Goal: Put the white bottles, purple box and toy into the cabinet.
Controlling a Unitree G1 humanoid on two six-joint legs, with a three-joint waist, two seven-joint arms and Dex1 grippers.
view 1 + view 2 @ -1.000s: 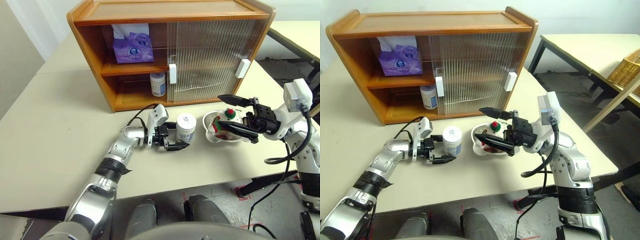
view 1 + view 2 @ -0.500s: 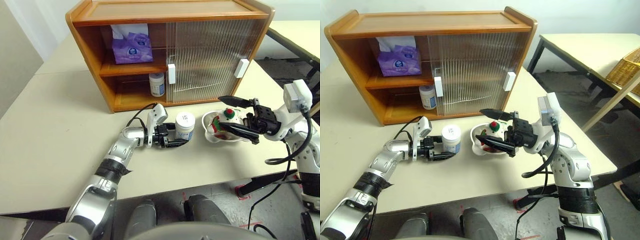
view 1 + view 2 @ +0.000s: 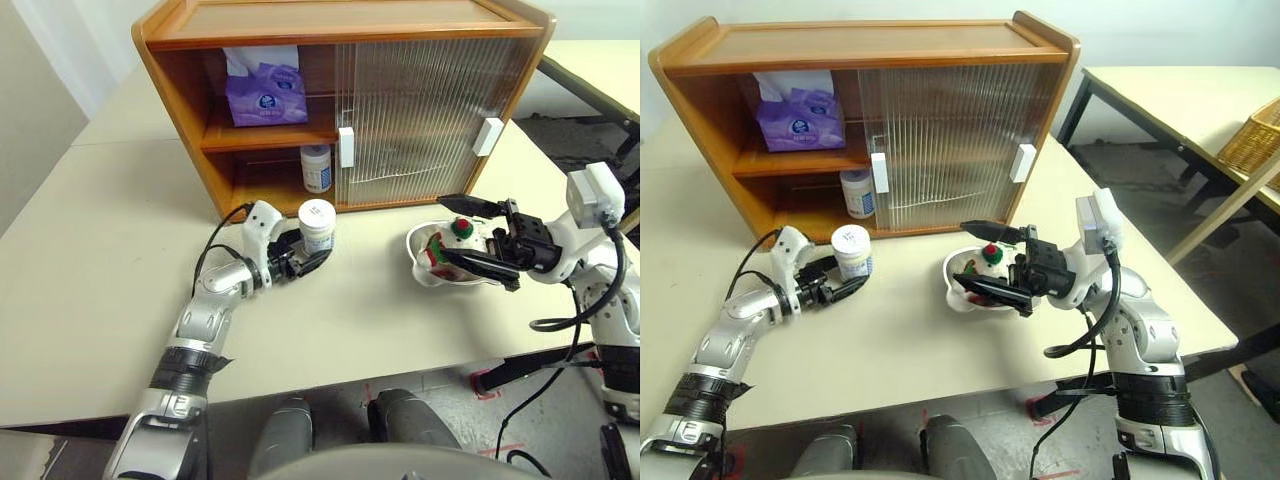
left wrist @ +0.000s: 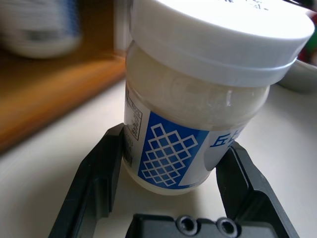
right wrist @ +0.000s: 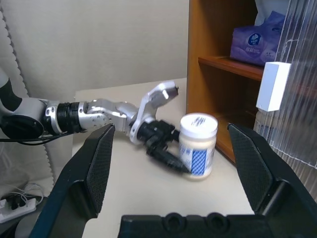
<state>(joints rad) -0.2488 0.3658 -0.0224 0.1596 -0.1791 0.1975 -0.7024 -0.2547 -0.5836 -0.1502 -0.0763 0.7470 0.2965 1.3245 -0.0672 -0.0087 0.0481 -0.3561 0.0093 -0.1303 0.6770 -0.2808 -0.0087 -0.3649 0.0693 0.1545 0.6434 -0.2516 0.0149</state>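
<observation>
Shiny pale round bowl (image 3: 416, 256) directly under right gripper (image 3: 440, 226), rim touching neither finger as far as can be told. Flat beige tabletop (image 3: 90, 260) beneath bowl. Second beige table with dark legs (image 3: 1160, 95) well beyond right gripper, on its outer side. Woven wicker basket (image 3: 1252, 140) near that table.

Illumination is bright, even and diffuse, apparently from overhead; shadows on the table (image 3: 110, 250) are soft and short. The open shelves of the cabinet (image 3: 180, 90) sit darker than the rest. Head views are sharp, with mild bowing at the edges. In the left wrist view the white bottle (image 4: 198, 99) is crisp (background shelf heavily blurred). Right wrist view shows slight softness.
</observation>
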